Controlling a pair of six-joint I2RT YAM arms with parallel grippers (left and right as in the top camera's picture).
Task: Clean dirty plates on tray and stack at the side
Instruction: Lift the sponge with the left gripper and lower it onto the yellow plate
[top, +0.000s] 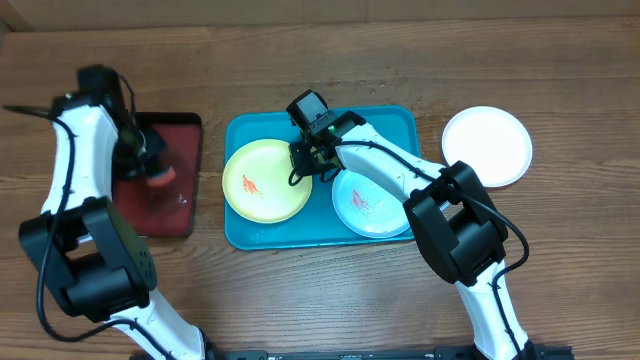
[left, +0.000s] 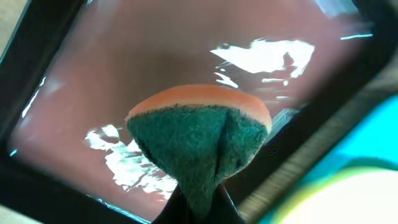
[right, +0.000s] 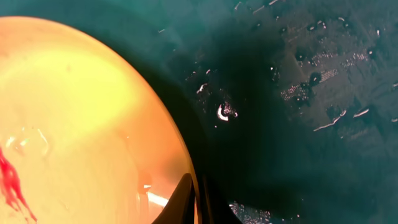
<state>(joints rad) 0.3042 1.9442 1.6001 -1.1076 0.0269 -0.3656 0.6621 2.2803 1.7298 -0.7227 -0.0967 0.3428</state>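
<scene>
Left end effector tight on sponge; right end effector tight on yellow-green plate rim

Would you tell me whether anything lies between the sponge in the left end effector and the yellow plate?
Nothing visible blocks it: only the red tray's rim, bare table and the blue tray's rim lie between sponge and yellow plate. The right end effector grips the plate's right edge.

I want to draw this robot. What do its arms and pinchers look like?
The left arm and right arm are smooth white tubes linked by chunky, rounded black joints. Thin black cables loop along both. The left gripper and right gripper are black. No markings can be made out.
</scene>
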